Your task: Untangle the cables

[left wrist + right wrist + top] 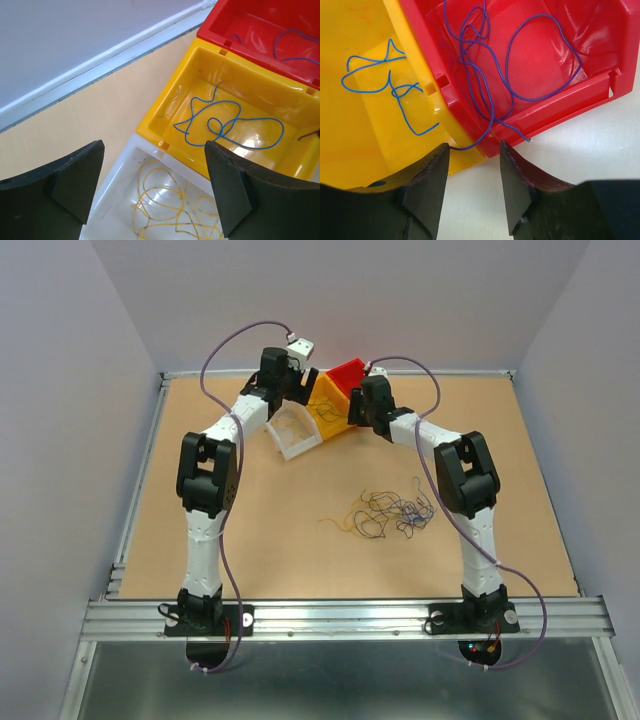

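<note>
Your left gripper (155, 165) is wide open, right gripper (474, 150) half open, both empty. You could snag the purple wire (479, 82) hanging over the red bin (560, 107) edge. Tangled cables (385, 512) lie on the table (250, 540).

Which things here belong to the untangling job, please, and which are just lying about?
Job: tangled cables; blue cable in yellow bin; purple cable in red bin; yellow cables in white bin.
Not the job: lilac arm cables; mounting rail.
</note>
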